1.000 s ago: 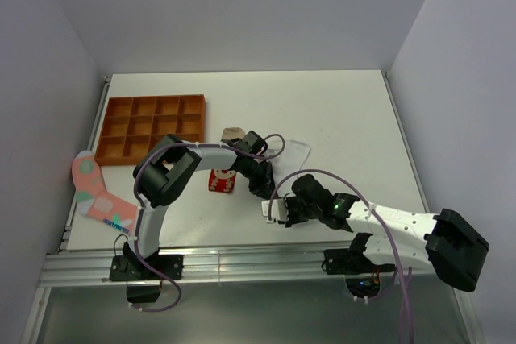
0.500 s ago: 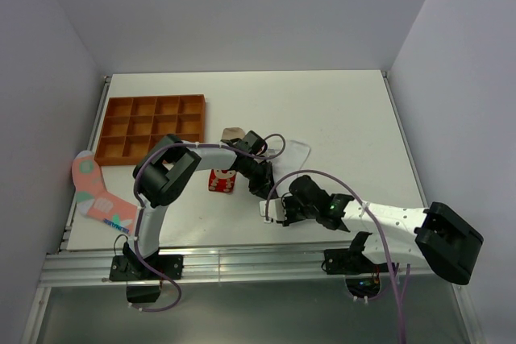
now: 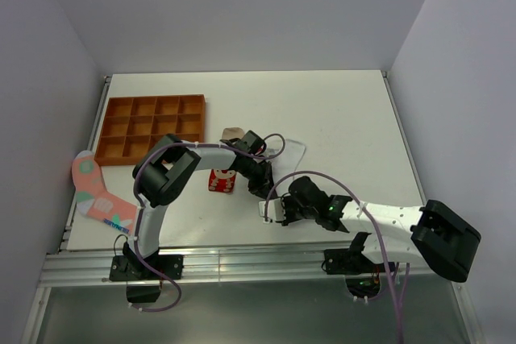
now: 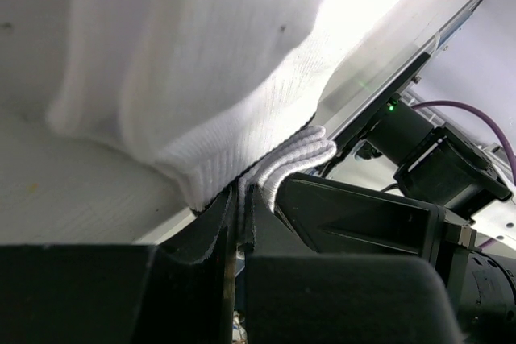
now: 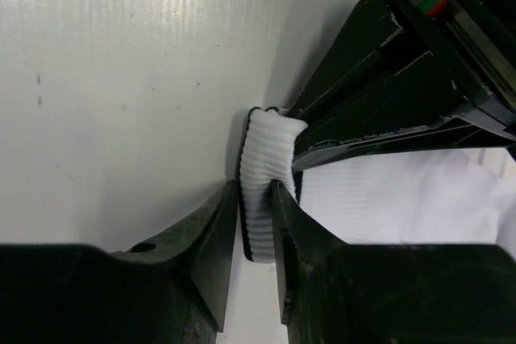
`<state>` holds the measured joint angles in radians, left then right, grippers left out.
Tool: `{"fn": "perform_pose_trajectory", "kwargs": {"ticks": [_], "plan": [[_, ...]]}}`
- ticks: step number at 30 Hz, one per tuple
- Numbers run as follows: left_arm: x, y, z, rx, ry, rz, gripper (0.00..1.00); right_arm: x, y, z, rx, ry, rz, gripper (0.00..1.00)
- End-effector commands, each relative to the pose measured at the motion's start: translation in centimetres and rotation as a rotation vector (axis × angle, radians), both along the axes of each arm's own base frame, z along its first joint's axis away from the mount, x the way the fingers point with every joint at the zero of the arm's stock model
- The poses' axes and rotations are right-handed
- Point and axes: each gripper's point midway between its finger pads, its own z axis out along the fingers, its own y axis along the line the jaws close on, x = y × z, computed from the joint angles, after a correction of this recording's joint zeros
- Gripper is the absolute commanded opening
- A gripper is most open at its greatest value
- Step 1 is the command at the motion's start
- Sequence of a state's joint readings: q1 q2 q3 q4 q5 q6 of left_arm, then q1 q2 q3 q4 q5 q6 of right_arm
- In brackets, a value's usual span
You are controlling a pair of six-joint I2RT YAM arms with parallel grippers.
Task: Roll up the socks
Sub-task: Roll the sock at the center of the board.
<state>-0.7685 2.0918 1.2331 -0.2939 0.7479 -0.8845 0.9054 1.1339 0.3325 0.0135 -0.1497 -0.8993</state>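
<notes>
The white sock (image 3: 295, 151) lies mid-table, mostly hidden under the two arms. My left gripper (image 3: 261, 186) is shut on its ribbed fabric, which fills the left wrist view (image 4: 201, 78), pinched between the jaws (image 4: 240, 199). My right gripper (image 3: 275, 209) is shut on the sock's cuff with black stripes (image 5: 262, 191), right beside the left gripper's fingers (image 5: 379, 102). The red sock with white spots (image 3: 221, 180) sits bunched up just left of the left gripper. The beige sock (image 3: 234, 133) lies behind it.
An orange compartment tray (image 3: 153, 126) stands at the back left. A pink patterned sock (image 3: 98, 196) hangs over the table's left edge. The left arm's links (image 3: 169, 171) arch over the table's left middle.
The right arm has shifted a little to the left, its gripper still on the cuff. The left arm has hardly moved.
</notes>
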Motion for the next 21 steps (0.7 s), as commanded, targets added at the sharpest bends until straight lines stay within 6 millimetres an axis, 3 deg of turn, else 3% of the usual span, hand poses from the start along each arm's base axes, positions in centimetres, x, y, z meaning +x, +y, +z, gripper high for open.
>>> {"fn": "perform_pose_trajectory", "kwargs": {"ticks": [1,14,21], "plan": [[-1.5,3.2,-4.0,0.164,0.006,-0.018,0.02,1.3,-1.0,-0.6,-0.028,-0.046,-0.057,0.31],[-2.4,3.3,-4.0,0.125,0.008,-0.042,0.06,2.7,-0.6,1.0,0.051,0.078,-0.088,0.1],[0.0,3.4,-3.5,0.138,-0.138,0.079,0.27,1.5,-1.4,1.0,0.024,0.303,-0.07,0.05]]}}
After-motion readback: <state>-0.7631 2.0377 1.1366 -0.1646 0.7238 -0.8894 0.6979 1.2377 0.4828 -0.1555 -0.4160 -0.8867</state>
